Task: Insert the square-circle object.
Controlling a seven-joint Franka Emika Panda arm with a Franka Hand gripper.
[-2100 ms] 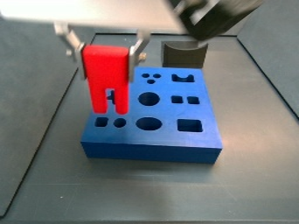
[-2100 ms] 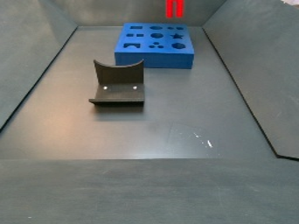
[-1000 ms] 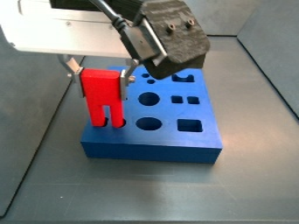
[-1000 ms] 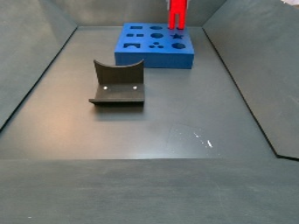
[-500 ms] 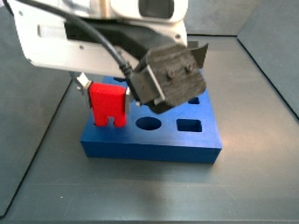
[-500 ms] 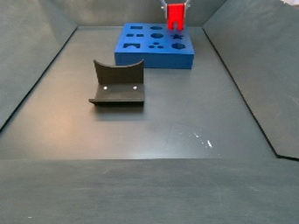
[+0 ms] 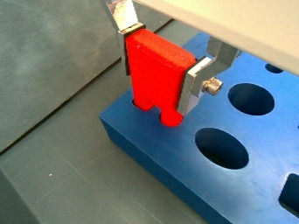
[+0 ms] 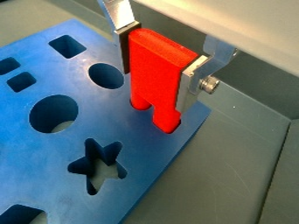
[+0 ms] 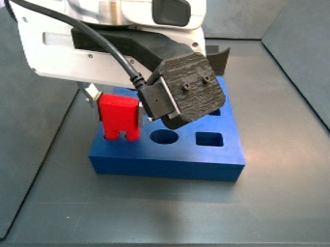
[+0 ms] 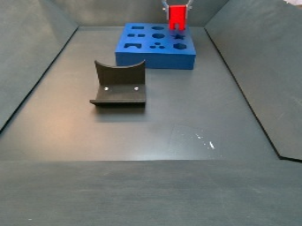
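The red square-circle object stands upright between my gripper's silver fingers, which are shut on its upper body. Its two prongs are sunk partway into holes at a corner of the blue block. Both wrist views show this; it also shows in the wrist view with the gripper and block. In a side view the red piece sits low on the blue block. In a side view it shows at the far corner of the block.
The dark grey block with a concave top stands on the floor, well apart from the blue block. Several other shaped holes lie open in the blue block. Dark walls ring the floor.
The gripper has come down with the red piece; its prongs have gone from above the block into the holes. It has barely moved over the last half second.
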